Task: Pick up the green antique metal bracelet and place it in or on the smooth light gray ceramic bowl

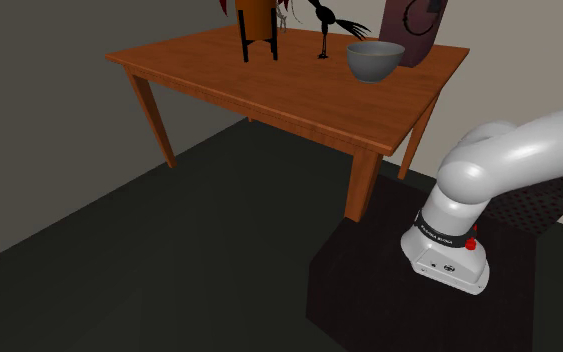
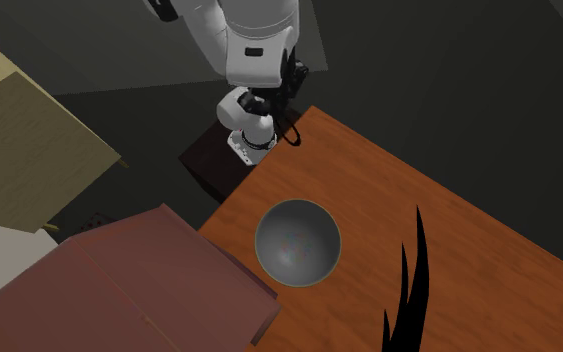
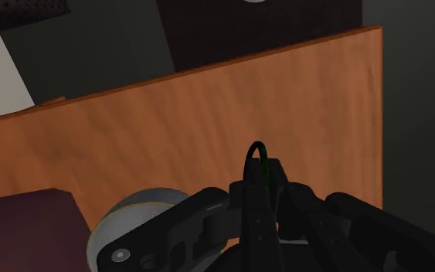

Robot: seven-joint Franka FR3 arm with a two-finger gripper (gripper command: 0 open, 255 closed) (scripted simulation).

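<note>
Green-glinting thin hoop, the bracelet (image 3: 256,158), is sticking up from betw. the fingers of the black gripper (image 3: 259,185) in the wrist view. The fingers are clamping it, so the pick-up part is looking done.

Placing is not yet done. The bowl (image 3: 130,212) is sitting just beside the gripper, partly hidden behind its body, w/ the bracelet not in it. From the second exterior view, looking straight down, the bowl's hollow is holding nothing.

Shapes & surfaces:
- Bracelet: narrow, wire-like loop, mostly dark w/ a green line along one side. Its material is too fine to tell.
- Bowl: round, deep, smooth grey, w/ a soft sheen inside.
- Table (image 1: 269,90): warm orange-brown wood w/ streaky grain, a flat square-cornered top & tapering legs.
- Arm (image 1: 514,150): glossy white, w/ rounded segments.
- Stand (image 1: 389,290): dull dark box.
- Dark reddish box (image 2: 149,280): flat-sided, sitting next to the bowl.
</note>
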